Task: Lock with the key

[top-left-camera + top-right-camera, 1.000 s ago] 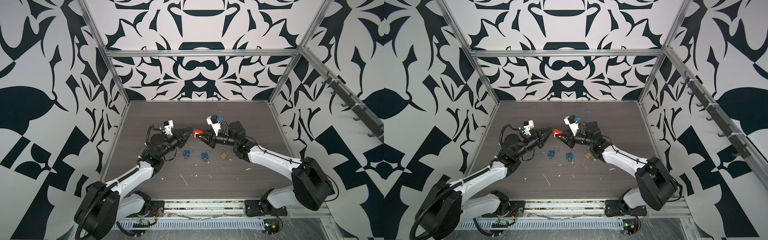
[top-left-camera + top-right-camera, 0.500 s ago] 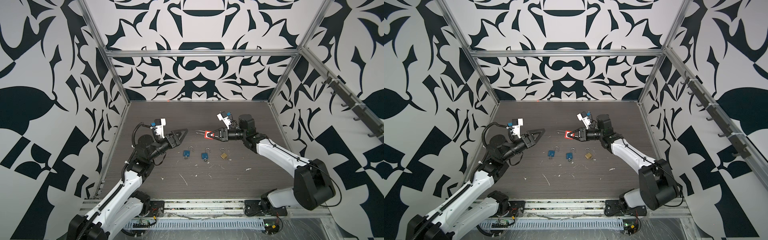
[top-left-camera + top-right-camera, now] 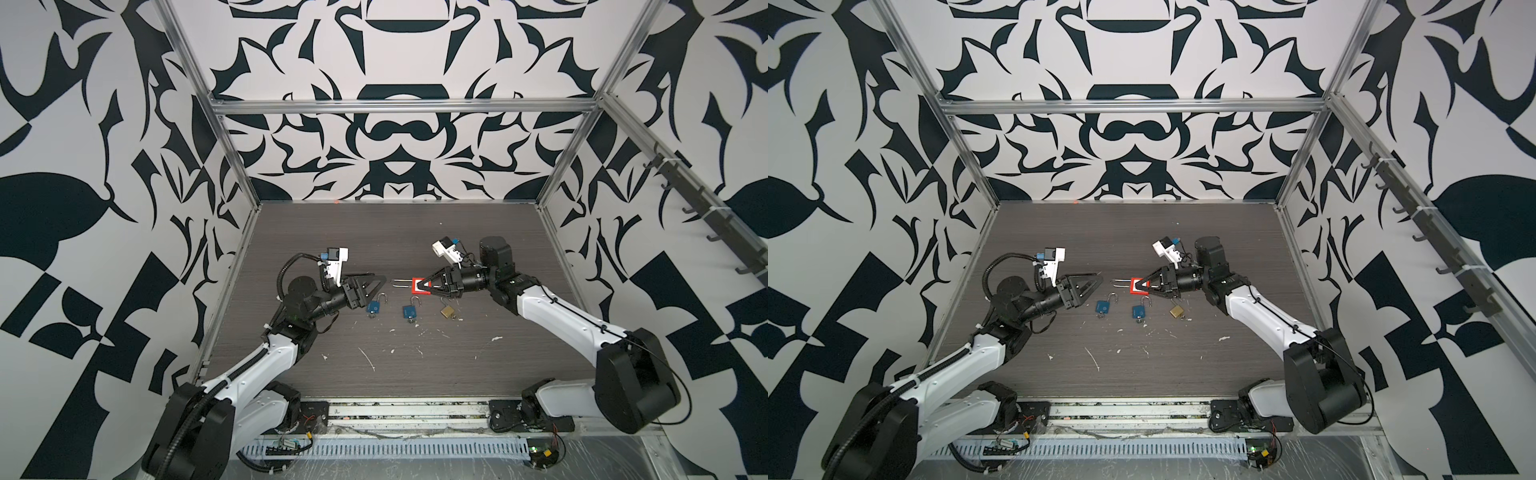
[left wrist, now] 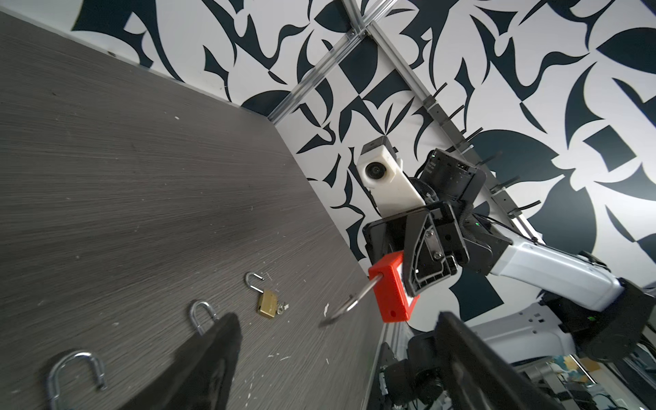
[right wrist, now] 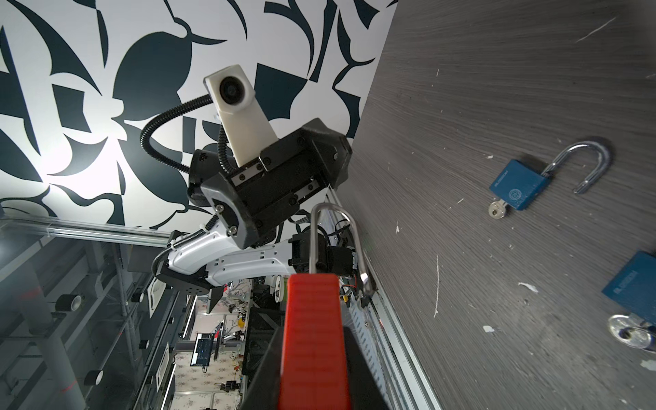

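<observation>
On the left, the left end effector (image 3: 375, 281) has drawn back from the middle and its jaws now stand apart, holding nothing. A second ago it was right at the red padlock, with the jaws much narrower. I judge that it is about to close on the lock's shackle, but the other arm alone carries the lock now.

Below it on the tabletop (image 3: 415, 237) lie the first blue padlock (image 3: 373, 307) and the second blue padlock (image 3: 409, 311), both with open shackles.

Further right the red padlock (image 4: 392, 291) hangs in the air above the tabletop, between the two arms. Its long axis lies almost level, along the line from arm to arm, and its shackle (image 5: 313, 245) points toward the left arm. Whether the shackle is fully pressed in I cannot tell — and I see no key on this lock.

The right end effector (image 3: 424, 285) is clamped on the red body, as before. Near it a brass padlock (image 3: 447, 311) lies open.
</observation>
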`<action>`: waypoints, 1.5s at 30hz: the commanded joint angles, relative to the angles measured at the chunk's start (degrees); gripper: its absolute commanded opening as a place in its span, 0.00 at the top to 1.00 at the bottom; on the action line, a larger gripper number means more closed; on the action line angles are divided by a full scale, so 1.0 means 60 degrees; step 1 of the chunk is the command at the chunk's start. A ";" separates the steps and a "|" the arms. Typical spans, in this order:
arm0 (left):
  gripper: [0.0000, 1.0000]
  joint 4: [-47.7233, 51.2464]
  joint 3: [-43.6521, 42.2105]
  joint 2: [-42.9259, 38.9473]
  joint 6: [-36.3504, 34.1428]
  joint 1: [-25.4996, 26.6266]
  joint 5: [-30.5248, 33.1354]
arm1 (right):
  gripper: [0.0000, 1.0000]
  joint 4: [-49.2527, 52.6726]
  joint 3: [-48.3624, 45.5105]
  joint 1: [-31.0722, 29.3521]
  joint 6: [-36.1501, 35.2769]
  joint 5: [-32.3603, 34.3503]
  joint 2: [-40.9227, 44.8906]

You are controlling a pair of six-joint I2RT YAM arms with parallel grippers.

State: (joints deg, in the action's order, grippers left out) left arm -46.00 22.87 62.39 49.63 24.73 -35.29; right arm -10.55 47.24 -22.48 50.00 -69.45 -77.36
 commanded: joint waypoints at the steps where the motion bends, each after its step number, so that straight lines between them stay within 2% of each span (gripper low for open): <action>1: 0.14 -0.1535 0.0203 0.0398 0.0255 0.0206 -0.0607 | 1.00 -0.0619 0.0065 0.0011 0.0286 -0.0307 0.0184; 3: 0.14 -0.1547 0.0303 0.0626 0.0203 0.0374 -0.0608 | 1.00 -0.0726 0.0089 0.0007 0.0395 -0.0306 0.0114; 4: 0.19 -0.1580 0.0340 0.0738 0.0195 0.0453 -0.0604 | 1.00 -0.0864 0.0101 0.0011 0.0492 -0.0325 0.0086; 12: 0.27 -0.2269 0.0433 0.1412 0.0456 0.0801 -0.0535 | 1.00 -0.1005 0.0320 -0.0017 0.0720 -0.0270 -0.0314; 27: 0.46 -0.2755 0.0440 0.2117 0.0916 0.1048 -0.0641 | 1.00 -0.0587 0.0650 0.0008 0.0135 0.0043 -0.0450; 29: 0.50 -0.2819 0.0450 0.2230 0.0991 0.1038 -0.0637 | 1.00 -0.0456 0.0646 0.0026 -0.0038 0.0046 -0.0387; 35: 0.76 -0.3553 0.0482 0.2712 0.1466 0.1046 -0.0655 | 1.00 -0.0284 0.0549 0.0055 -0.0314 0.0061 -0.0248; 38: 0.81 -0.4159 0.0537 0.3009 0.1896 0.1044 -0.0707 | 1.00 -0.0083 0.0541 0.0055 -0.0655 0.0025 -0.0188; 43: 0.98 -0.4736 0.0619 0.3291 0.2383 0.1095 -0.0826 | 1.00 0.0031 0.0419 0.0057 -0.1304 -0.0020 -0.0012; 45: 1.00 -0.4798 0.0672 0.3273 0.2529 0.1130 -0.0898 | 1.00 0.0282 0.0419 0.0055 -0.1764 0.0024 0.0059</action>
State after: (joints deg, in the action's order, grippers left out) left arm -69.56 25.06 81.69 63.92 30.85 -39.79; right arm -10.48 48.62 -21.87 43.20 -69.97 -79.11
